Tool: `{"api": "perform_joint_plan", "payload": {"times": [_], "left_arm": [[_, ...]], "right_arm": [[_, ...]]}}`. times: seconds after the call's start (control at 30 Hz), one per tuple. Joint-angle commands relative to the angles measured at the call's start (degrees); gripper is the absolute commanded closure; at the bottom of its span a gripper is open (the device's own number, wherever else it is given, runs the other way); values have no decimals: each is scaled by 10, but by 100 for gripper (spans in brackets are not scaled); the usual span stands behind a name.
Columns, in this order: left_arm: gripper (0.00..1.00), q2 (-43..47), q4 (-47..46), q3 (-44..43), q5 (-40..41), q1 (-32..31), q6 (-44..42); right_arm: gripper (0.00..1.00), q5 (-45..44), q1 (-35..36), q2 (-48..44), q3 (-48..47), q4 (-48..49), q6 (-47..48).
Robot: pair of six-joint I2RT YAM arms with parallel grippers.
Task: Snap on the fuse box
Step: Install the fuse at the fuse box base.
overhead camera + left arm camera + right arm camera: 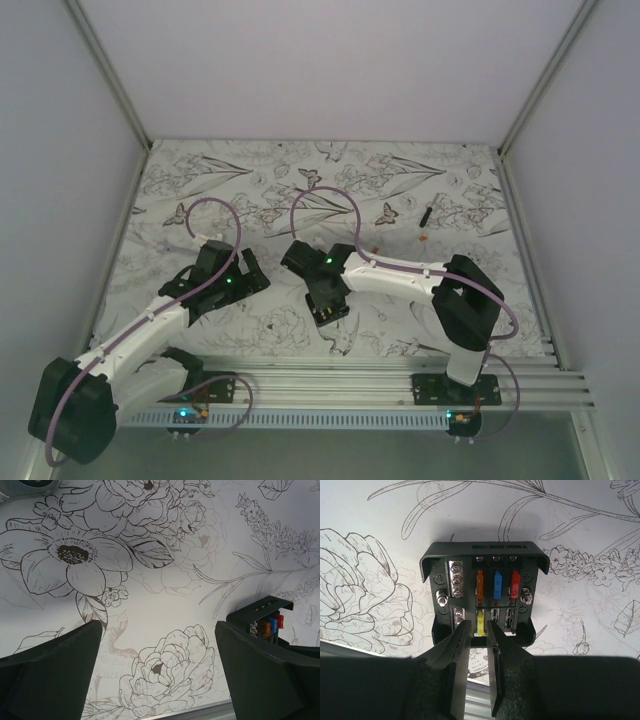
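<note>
Top view, left to right: left gripper [250,272] hangs low over the floral table cover [300,170], left of centre, pointing toward the middle. Its jaws stand spread wide with nothing between them. In the left wrist view the left gripper [158,630] shows only printed flowers in the gap between its 2 dark fingers [50,675]. The fuse box [267,617] peeks out past the right-hand finger in that view, with orange, blue and red fuses visible. It is apart from the finger.

Centre of the top view: fuse box [333,312] lies on the cover in the near half of the table, just beyond the metal rail [350,385]. The right gripper [328,298] is directly over it.

Right wrist view: fuse box [470,592] sits open face up with no lid on it. It has silver screw terminals [455,580] on the left, and a row of 3 fuses: orange fuse [480,582], blue fuse [497,584], red fuse [514,584]. A yellow fuse [480,621] is seated in the row below. The right gripper [479,627] has its jaws parted by a narrow gap, with the tips at the box's near edge flanking the yellow fuse's lower end. Nothing looks clamped; contact with the box cannot be told.

Far right of the top view: thin black stick [428,213] and a tiny orange bit [424,238] lie well apart from the box.
</note>
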State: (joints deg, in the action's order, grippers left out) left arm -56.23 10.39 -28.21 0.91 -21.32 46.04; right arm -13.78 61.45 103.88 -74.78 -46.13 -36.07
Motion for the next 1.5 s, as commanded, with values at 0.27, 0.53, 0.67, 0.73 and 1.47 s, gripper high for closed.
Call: {"api": "perform_joint_plan", "payload": {"times": [0.27,0.53,0.67,0.73,1.47], "left_arm": [[0,5,13,8,-8,3,5],[0,5,12,8,-8,3,5],[0,6,13,8,-7,3,5],[0,6,13,8,-8,3,5],[0,13,13,10,-9,3,7]], "right_arm": [[86,4,-8,22,6,18,-14],[100,22,-8,52,5,-7,-15],[100,43,-9,78,16,-14,-15],[100,54,-7,93,26,-17,-17],[99,47,9,66,-9,-1,-22]]}}
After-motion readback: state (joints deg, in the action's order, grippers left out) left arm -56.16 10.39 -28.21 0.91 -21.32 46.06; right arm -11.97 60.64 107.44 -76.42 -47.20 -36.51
